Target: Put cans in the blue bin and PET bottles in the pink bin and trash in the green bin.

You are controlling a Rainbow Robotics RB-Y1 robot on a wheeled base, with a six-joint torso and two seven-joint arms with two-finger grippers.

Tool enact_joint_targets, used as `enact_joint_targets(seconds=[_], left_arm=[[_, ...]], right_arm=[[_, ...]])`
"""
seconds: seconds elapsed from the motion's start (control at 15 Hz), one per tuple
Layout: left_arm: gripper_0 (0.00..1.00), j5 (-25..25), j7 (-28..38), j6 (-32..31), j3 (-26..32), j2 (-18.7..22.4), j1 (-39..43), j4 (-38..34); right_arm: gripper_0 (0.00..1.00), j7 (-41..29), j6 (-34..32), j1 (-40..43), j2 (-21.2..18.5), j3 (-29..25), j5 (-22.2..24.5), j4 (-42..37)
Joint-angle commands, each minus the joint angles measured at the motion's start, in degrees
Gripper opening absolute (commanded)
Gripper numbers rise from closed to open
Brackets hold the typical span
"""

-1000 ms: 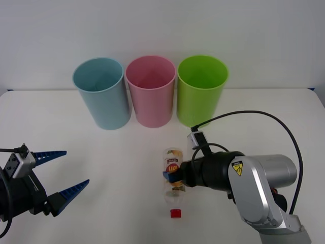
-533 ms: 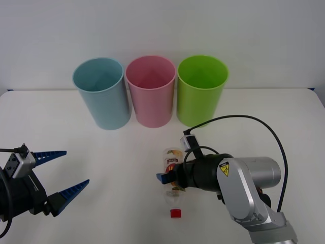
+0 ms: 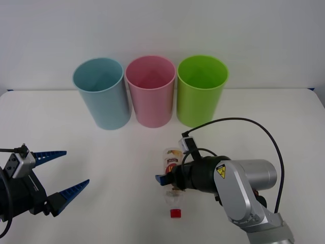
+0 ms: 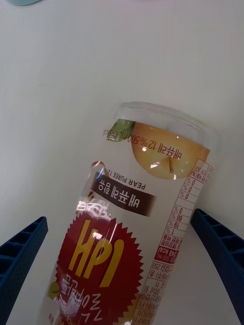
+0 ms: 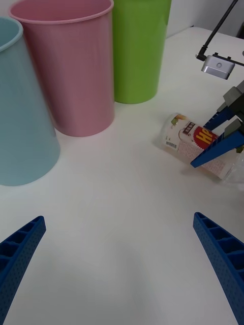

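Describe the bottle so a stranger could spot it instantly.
Start at the row of three round plastic bins, then come forward from the lime green bin. There the small clear plastic bottle lies on its side between the right gripper's open blue fingers, red-capped, with a red-and-yellow label.

Clear glossy plastic bottle, smooth plastic pink bin, matt white table

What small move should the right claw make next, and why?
Probably close on the bottle. The right claw is open, with one blue finger on each side of the lying bottle, so gripping looks ready before carrying it to the pink bin.
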Motion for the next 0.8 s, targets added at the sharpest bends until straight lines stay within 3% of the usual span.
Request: enact_joint_targets(seconds=[0.07, 0.13, 0.2, 0.33, 0.8], left_arm=[[1.0, 0.0, 0.0, 0.0, 0.0, 0.0, 0.0, 0.0], [1.0, 0.0, 0.0, 0.0, 0.0, 0.0, 0.0, 0.0], [1.0, 0.0, 0.0, 0.0, 0.0, 0.0, 0.0, 0.0], [1.0, 0.0, 0.0, 0.0, 0.0, 0.0, 0.0, 0.0], [1.0, 0.0, 0.0, 0.0, 0.0, 0.0, 0.0, 0.0]], right_arm=[[1.0, 0.01, 0.33, 0.01, -0.02, 0.3, -0.02, 0.54], [0.43, 0.01, 0.33, 0.01, -0.02, 0.21, -0.02, 0.63], [0.13, 0.01, 0.33, -0.08, -0.11, 0.21, -0.02, 1.07], [0.0, 0.01, 0.33, -0.61, -0.2, 0.21, -0.02, 1.95], [0.0, 1.15, 0.33, -0.61, -0.81, 0.47, -0.02, 2.21]])
